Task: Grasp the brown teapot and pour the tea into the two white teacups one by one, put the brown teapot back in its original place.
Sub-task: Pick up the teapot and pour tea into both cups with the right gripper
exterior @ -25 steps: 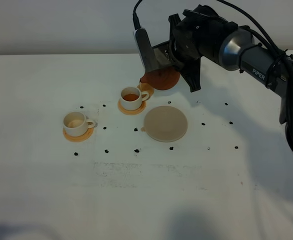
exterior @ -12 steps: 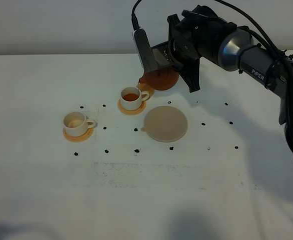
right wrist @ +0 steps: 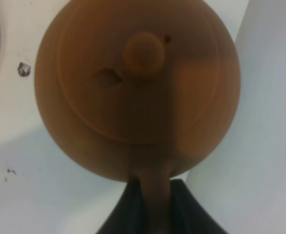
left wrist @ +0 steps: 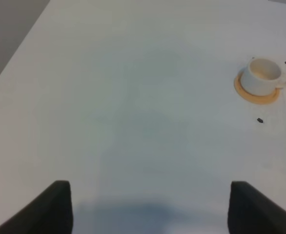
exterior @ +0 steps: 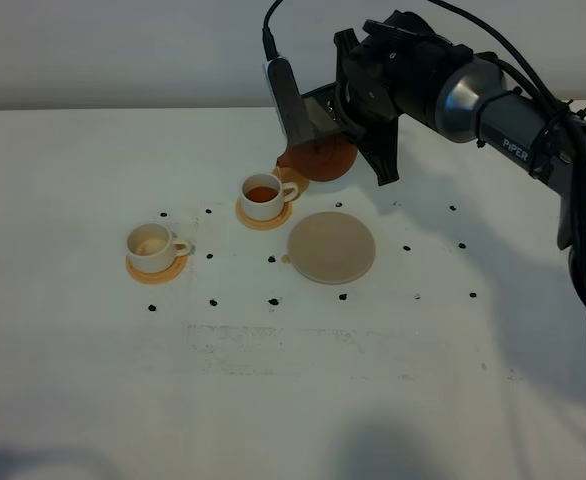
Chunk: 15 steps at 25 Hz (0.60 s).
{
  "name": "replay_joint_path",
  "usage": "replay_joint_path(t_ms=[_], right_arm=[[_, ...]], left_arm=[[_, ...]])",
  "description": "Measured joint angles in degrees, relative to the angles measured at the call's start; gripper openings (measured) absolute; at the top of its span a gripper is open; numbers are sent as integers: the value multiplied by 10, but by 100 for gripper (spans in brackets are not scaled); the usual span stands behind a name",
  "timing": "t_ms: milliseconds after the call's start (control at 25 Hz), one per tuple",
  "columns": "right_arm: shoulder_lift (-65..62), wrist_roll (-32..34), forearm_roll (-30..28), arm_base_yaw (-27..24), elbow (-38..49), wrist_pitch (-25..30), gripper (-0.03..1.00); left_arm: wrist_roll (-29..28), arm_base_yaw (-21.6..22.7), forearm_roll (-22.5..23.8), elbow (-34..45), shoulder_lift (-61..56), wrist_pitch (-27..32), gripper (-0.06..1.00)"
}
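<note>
Your right pincer (right wrist: 152,214) clamps the loop handle of one squat reddish-brown clay teapot (exterior: 318,158), tilted, spout toward the farther teacup (exterior: 263,194). Your left pincer (left wrist: 150,207) gapes wide, holding nothing. One flat beige round trivet (exterior: 332,247). Two small white cylindrical teacups; nearer teacup (exterior: 151,245) apart.

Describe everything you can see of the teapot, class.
The teapot is squat, round, reddish-brown and clay-looking. Its lid is on, with a round knob and small hole. The right pincer clamps its handle, holding it raised and tilted towards the tea-filled cup.
</note>
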Motion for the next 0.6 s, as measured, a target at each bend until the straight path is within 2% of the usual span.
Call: replay_joint_path(t_ms=[600], right_arm=[[0,0,-1,11,0,-1,9]], left_arm=[[0,0,0,0,0,0,67]])
